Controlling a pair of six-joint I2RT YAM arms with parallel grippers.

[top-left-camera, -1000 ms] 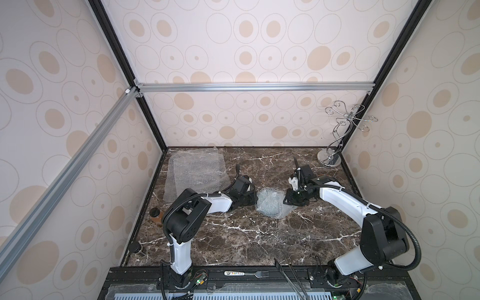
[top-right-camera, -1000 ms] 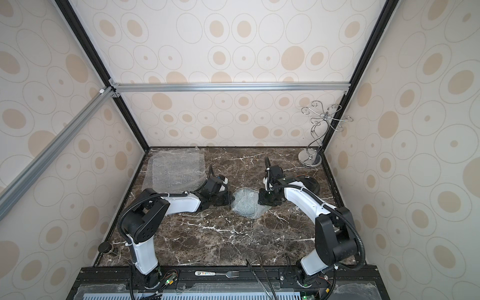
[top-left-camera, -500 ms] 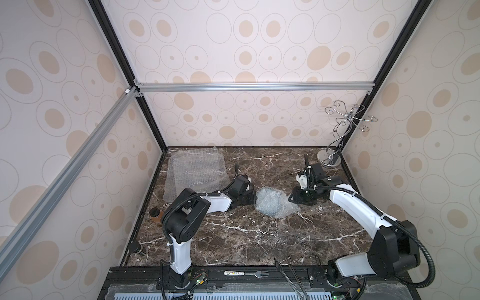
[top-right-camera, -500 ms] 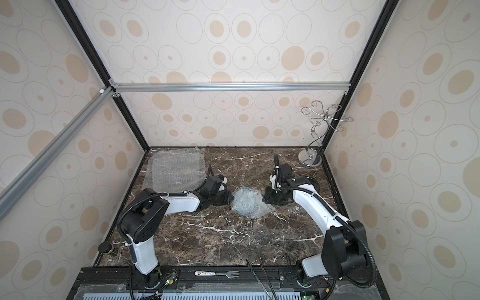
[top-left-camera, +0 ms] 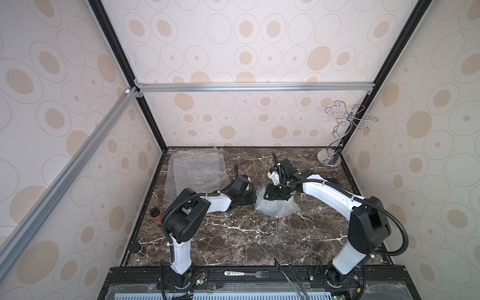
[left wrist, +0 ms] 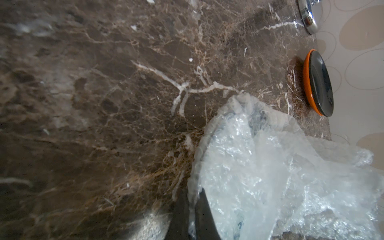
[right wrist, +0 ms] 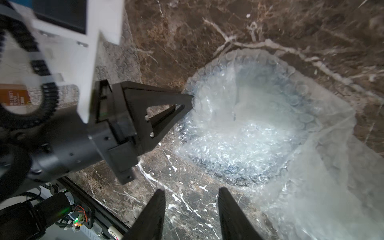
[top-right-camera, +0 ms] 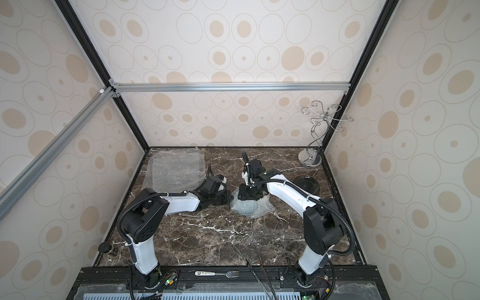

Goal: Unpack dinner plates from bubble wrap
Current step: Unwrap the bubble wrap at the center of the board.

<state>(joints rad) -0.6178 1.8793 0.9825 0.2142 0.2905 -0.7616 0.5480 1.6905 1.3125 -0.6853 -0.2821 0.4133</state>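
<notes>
A crumpled bubble wrap [top-left-camera: 276, 211] bundle lies mid-table, and a round plate-like rim shows through it in the right wrist view [right wrist: 249, 128]. My left gripper [left wrist: 192, 205] is shut on the bundle's left edge, low on the table [top-left-camera: 254, 201]. My right gripper [right wrist: 192, 193] hovers open just above the bundle [top-left-camera: 272, 198], holding nothing. Two bare dinner plates [left wrist: 318, 83] are stacked by the right wall, dark grey on orange [top-right-camera: 305, 183]. Flat bubble wrap sheets [top-left-camera: 197, 171] lie at the back left.
A chrome wire stand [top-left-camera: 330, 161] occupies the back right corner. A brown jar [top-left-camera: 155, 215] and a dark jar [top-left-camera: 136, 249] sit along the left edge. A fork [top-left-camera: 249, 273] and tongs [top-left-camera: 293, 275] rest on the front rail.
My right gripper has swung back left from the bundle's right edge to above the bundle, its jaws a little wider. The left gripper has kept its hold and place.
</notes>
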